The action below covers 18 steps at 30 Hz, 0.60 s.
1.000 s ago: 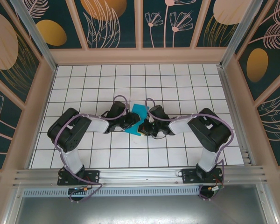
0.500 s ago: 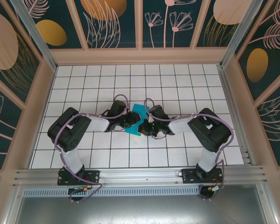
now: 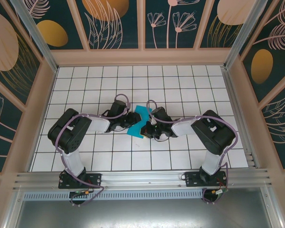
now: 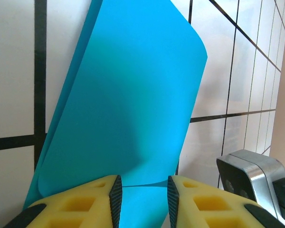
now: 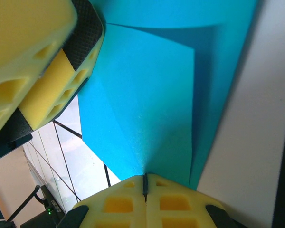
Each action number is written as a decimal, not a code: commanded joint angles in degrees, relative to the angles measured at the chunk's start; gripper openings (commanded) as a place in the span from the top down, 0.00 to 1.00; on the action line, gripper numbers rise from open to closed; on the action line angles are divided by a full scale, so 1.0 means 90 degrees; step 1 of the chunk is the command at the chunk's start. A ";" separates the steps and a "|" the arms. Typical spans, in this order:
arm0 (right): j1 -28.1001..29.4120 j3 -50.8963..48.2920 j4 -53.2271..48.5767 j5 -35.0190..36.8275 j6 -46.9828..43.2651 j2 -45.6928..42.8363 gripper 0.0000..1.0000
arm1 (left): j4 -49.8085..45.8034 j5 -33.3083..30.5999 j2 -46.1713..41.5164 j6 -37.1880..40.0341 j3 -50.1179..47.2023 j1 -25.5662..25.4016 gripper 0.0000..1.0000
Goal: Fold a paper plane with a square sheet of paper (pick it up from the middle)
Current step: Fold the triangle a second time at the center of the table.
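Yellow-fingered right gripper (image 5: 145, 179) is clamped tight on a folded edge of the paper (image 5: 147, 95). Left gripper (image 4: 143, 190) stands narrowly parted at its curled end. Paper lies between them, at the middle of the tiled table (image 3: 180, 85).

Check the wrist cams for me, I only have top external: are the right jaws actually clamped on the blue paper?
Observer: Yes. In the right wrist view the right gripper has its jaws pressed together, pinching an edge of the sheet of paper.
Operator: Left side?
Observer: On the left gripper the jaws stand apart, with the sheet's near edge in the gap.
Operator: Paper flat?
Observer: No. In the left wrist view it bows up in a soft curve.
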 commanded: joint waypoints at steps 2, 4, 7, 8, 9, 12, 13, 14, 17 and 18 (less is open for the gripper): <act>0.0006 -0.0245 -0.1335 0.0641 -0.0194 0.0324 1.00 | -0.0258 -0.0705 0.0164 0.0492 0.0059 0.0393 0.66; 0.0006 -0.0229 -0.1353 0.0641 -0.0254 0.0329 1.00 | -0.0289 -0.0710 0.0145 0.0521 0.0085 0.0460 0.66; 0.0004 -0.0212 -0.1415 0.0644 -0.0323 0.0317 1.00 | -0.0300 -0.0680 0.0157 0.0561 0.0121 0.0555 0.66; 0.0006 -0.0186 -0.1454 0.0642 -0.0361 0.0315 1.00 | -0.0320 -0.0683 0.0157 0.0574 0.0127 0.0585 0.66; 0.0004 -0.0163 -0.1490 0.0640 -0.0396 0.0329 1.00 | -0.0322 -0.0671 0.0157 0.0595 0.0150 0.0607 0.66; 0.0005 -0.0111 -0.1542 0.0585 -0.0507 0.0322 1.00 | -0.0388 -0.0668 0.0192 0.0643 0.0213 0.0671 0.66; 0.0001 -0.0086 -0.1583 0.0583 -0.0563 0.0329 1.00 | -0.0409 -0.0677 0.0183 0.0659 0.0222 0.0679 0.66; -0.0004 -0.0060 -0.1607 0.0561 -0.0634 0.0330 1.00 | -0.0427 -0.0678 0.0155 0.0668 0.0225 0.0678 0.65; -0.0042 0.0069 -0.1782 0.0486 -0.0991 0.0326 1.00 | -0.0467 -0.0576 -0.0099 0.0670 0.0220 0.0680 0.64; -0.0054 0.0125 -0.1874 0.0476 -0.1143 0.0322 1.00 | -0.0507 -0.0570 -0.0209 0.0666 0.0210 0.0684 0.63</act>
